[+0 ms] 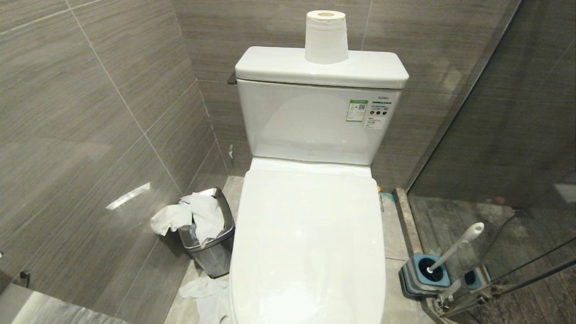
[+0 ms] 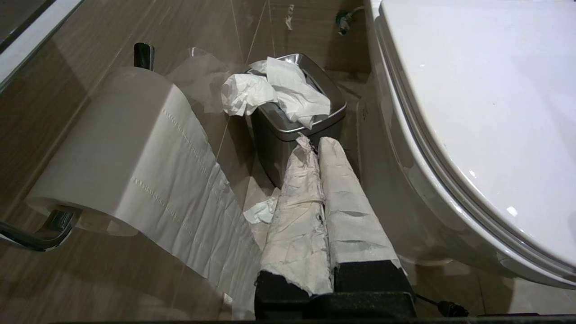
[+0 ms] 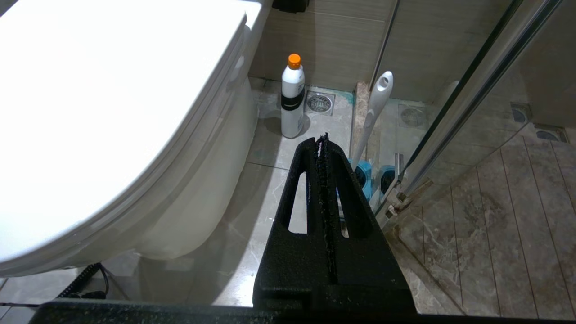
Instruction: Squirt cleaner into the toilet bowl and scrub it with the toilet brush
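Note:
The white toilet (image 1: 310, 243) has its lid down, so the toilet bowl is hidden. To its right the toilet brush (image 1: 456, 246) leans in a grey-and-blue holder (image 1: 425, 274); only its white handle (image 3: 375, 108) shows. A white bottle with an orange cap (image 3: 292, 101) stands on the floor behind the toilet's right side. Neither arm shows in the head view. My left gripper (image 2: 315, 140), its fingers wrapped in white tape, hangs shut and empty beside the toilet's left flank. My right gripper (image 3: 323, 137) is shut and empty, short of the brush.
A steel bin (image 1: 211, 252) stuffed with tissue stands left of the toilet, with tissue on the floor by it. A paper roll (image 1: 326, 38) sits on the tank, another (image 2: 121, 144) hangs on the left wall. A glass shower partition (image 1: 495, 135) closes the right side.

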Tool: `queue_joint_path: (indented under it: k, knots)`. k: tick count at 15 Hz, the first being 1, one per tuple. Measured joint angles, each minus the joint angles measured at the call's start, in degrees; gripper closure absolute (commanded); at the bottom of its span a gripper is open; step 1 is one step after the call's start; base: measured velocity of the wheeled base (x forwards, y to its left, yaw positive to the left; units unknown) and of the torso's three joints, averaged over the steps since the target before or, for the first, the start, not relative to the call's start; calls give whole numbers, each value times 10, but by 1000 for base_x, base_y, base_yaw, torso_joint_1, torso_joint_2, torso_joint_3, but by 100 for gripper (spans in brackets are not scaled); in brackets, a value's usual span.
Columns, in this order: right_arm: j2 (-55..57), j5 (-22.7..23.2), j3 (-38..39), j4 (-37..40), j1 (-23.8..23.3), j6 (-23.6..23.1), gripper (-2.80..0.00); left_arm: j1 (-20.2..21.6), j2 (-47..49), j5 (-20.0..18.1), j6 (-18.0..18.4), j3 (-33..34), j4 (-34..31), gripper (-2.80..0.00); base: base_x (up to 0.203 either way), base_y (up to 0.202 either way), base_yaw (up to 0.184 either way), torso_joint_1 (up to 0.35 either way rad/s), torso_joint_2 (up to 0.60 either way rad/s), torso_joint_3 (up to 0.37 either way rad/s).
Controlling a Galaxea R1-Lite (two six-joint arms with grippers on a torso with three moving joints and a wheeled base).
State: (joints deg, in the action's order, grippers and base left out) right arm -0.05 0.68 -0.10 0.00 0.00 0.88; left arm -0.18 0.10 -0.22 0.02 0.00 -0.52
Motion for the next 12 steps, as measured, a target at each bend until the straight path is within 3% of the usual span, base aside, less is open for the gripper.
queue_joint_path:
  k: [8, 12]
  knots:
    - [0, 4, 0, 1, 0, -10, 0, 0, 0, 0, 0, 0, 0, 0, 0, 0, 0, 0, 0, 0]
    - [0, 11, 1, -1, 0, -70, 0, 0, 0, 0, 0, 0, 0, 0, 0, 0, 0, 0, 0, 0]
